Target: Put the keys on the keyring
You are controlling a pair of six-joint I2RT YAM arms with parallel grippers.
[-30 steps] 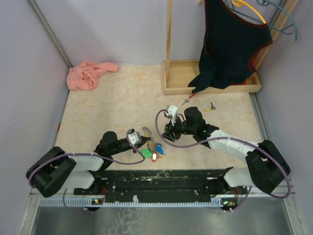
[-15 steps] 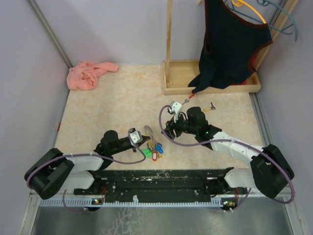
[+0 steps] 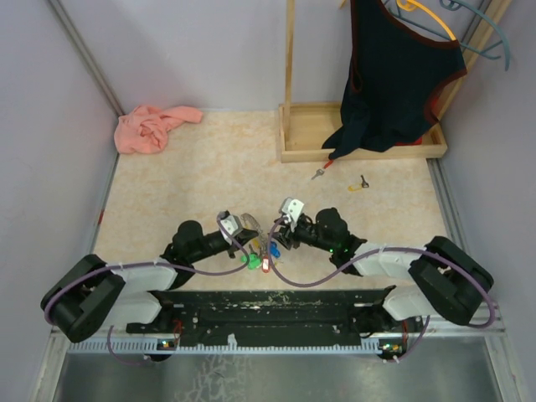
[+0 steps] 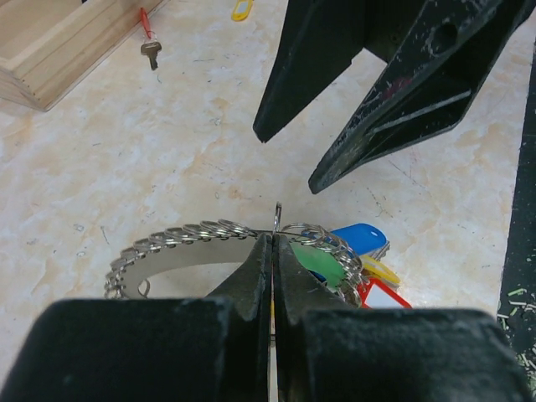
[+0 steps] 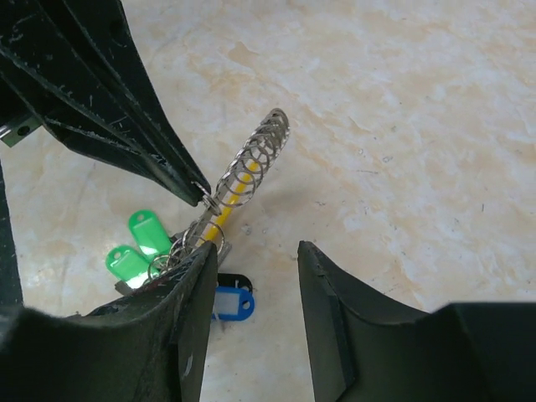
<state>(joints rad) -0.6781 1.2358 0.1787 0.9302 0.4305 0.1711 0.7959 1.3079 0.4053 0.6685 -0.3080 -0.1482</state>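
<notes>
Return of right gripper [image 5: 255, 251] from far side, jaws parted and empty, now just beside left gripper [image 4: 272, 241], clamped on keyring [image 4: 213, 229]. Well beyond both, not yet threaded: red key [image 3: 321, 172], yellow key [image 3: 358, 185].

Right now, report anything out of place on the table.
Two keys lie loose, far from the keyring: a red-capped key by the wooden tray and a yellow-capped key to its right. A pink cloth sits crumpled in the far left corner.

Ahead-left of the right gripper [image 5: 255, 251]: passage blocked by the left gripper [image 5: 199, 194] and the keyring [image 5: 243, 172] chain pinched at its tip. Ahead-right: bare tabletop [image 5: 419, 126], unobstructed. Gap between the right jaws: clear.
</notes>
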